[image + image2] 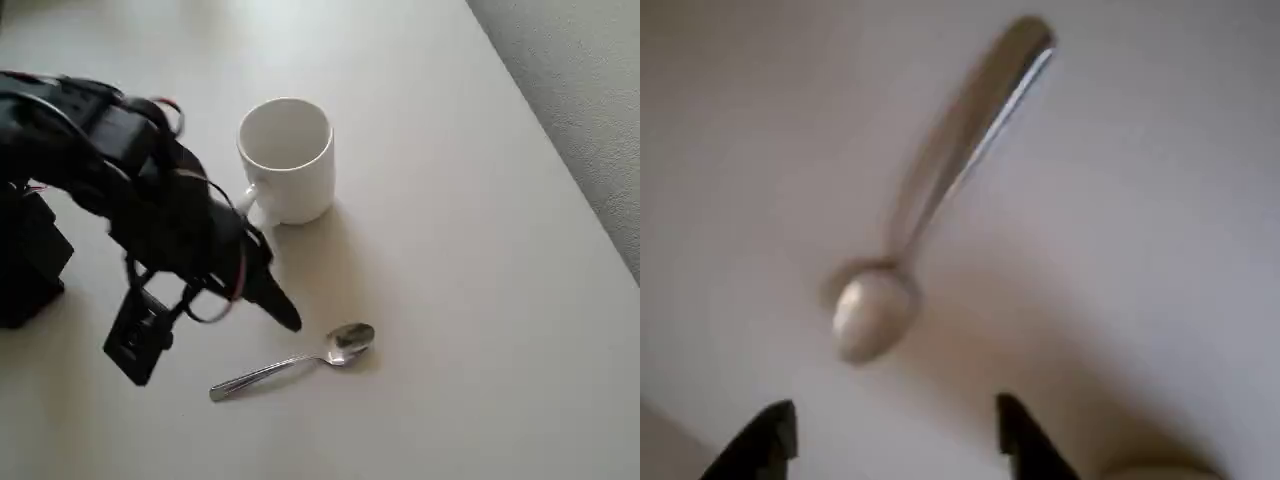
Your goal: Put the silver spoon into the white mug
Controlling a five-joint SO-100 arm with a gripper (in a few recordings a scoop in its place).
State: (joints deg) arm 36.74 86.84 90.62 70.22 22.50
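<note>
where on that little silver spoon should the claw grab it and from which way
Probably the slim straight handle of the small shiny metal teaspoon, near its middle, coming straight down from above. It lies flat on the white table, so only a top approach fits, fingers straddling the handle's width. The rounded oval bowl would likely slip. The open claw hangs just short of the bowl.

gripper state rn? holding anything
Gripper: open and empty, fingertips apart above the table, with the silver spoon lying flat ahead of them, not touched.
</note>
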